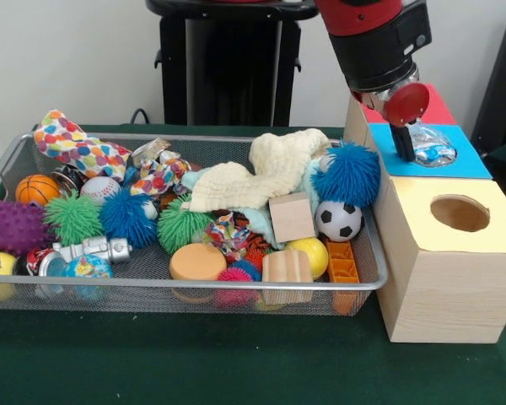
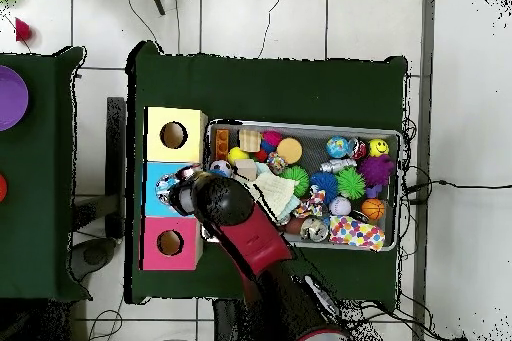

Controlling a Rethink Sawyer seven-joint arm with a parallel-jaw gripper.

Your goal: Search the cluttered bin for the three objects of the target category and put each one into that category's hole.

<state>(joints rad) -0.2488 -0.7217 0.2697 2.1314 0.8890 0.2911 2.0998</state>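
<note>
End effector (image 1: 403,142) sits over the blue box's hole (image 1: 430,152), gripping a clear crinkly object (image 1: 432,145) (wire bin (image 1: 364,221) beside it).

A dark green cloth covers the counter (image 1: 236,363), which stands on a floor (image 2: 250,17) of pale tiles with dark joints. A second green-covered counter (image 2: 40,207) stands just beside it, apart by a narrow gap, carrying a purple disc (image 2: 8,97) at the picture's edge (only part of it shows). A small red triangular thing (image 2: 20,29) lies on the tiles near that counter's corner. A thin black cable (image 2: 470,186) runs across the floor. Behind, a plain white wall (image 1: 67,59).
</note>
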